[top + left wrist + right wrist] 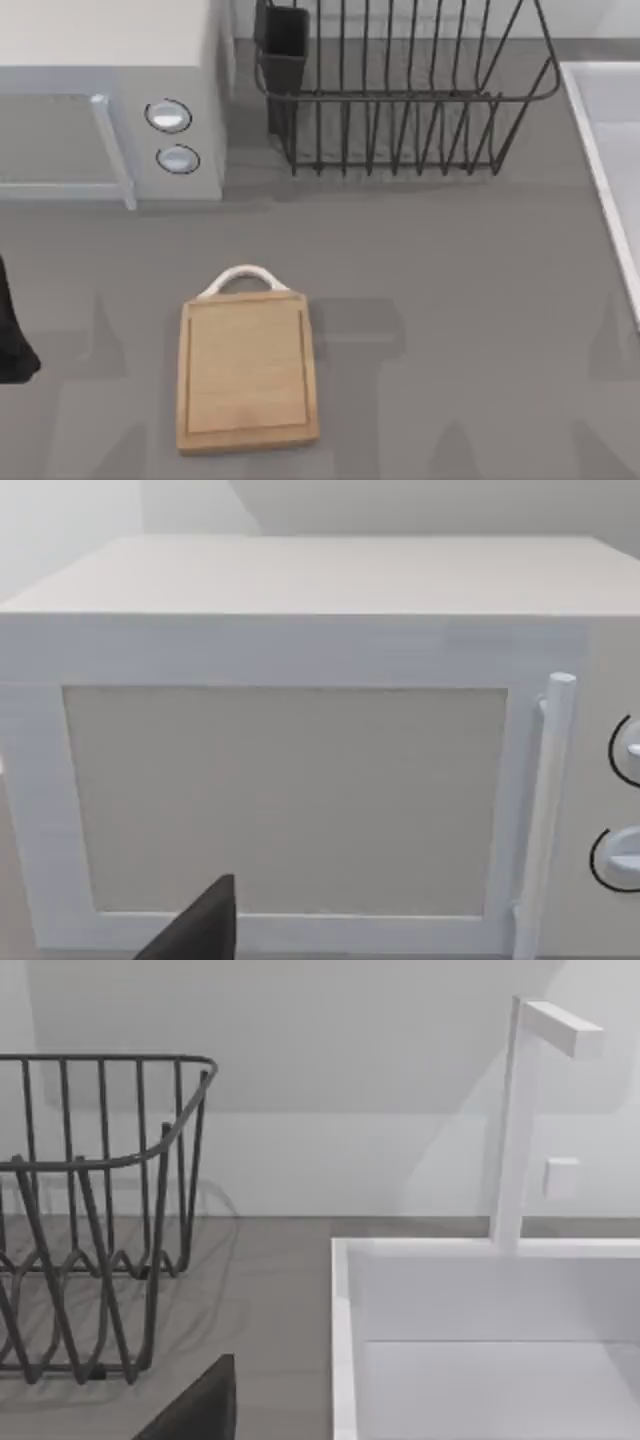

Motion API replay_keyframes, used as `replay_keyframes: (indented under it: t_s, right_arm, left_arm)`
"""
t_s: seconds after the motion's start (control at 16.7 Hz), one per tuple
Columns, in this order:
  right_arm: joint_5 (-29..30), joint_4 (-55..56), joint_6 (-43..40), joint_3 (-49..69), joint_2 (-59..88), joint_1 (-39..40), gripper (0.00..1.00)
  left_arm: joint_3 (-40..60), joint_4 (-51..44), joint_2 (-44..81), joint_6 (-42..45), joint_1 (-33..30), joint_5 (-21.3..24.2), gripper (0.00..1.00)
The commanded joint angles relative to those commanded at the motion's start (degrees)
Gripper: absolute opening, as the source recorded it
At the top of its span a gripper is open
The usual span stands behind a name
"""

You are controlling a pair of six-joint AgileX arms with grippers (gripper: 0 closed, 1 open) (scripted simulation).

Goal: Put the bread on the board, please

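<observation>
With the bare board (248, 372) lying near the table's front and a microwave (110, 100) shut behind it, the bread likely sits inside, risking a fruitless search; both grippers' states cannot be told.

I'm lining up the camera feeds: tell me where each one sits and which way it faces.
Top view: above the table, looking down on the board, microwave and dish rack; a dark arm part shows at the left edge.
Left wrist view: faces the microwave door; a dark fingertip shows.
Right wrist view: faces the dish rack and sink; a dark fingertip shows.
Shared: each wrist view shares its subject with the top view.
</observation>
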Motion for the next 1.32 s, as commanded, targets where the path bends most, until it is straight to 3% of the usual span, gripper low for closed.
replay_keyframes:
  t_s: [0.24,0.48,1.32]
  right_arm:
    - [0.00,0.00,0.00,0.00,0.00,0.00,1.00]
    - [0.00,0.00,0.00,0.00,0.00,0.00,1.00]
    - [0.00,0.00,0.00,0.00,0.00,0.00,1.00]
  left_arm:
    - [1.69,-1.25,1.75,1.45,0.42,-0.08,1.00]
    - [11.05,-8.10,12.50,9.51,2.41,-0.20,1.00]
    - [60.86,-49.12,88.25,55.02,12.95,-0.09,1.00]
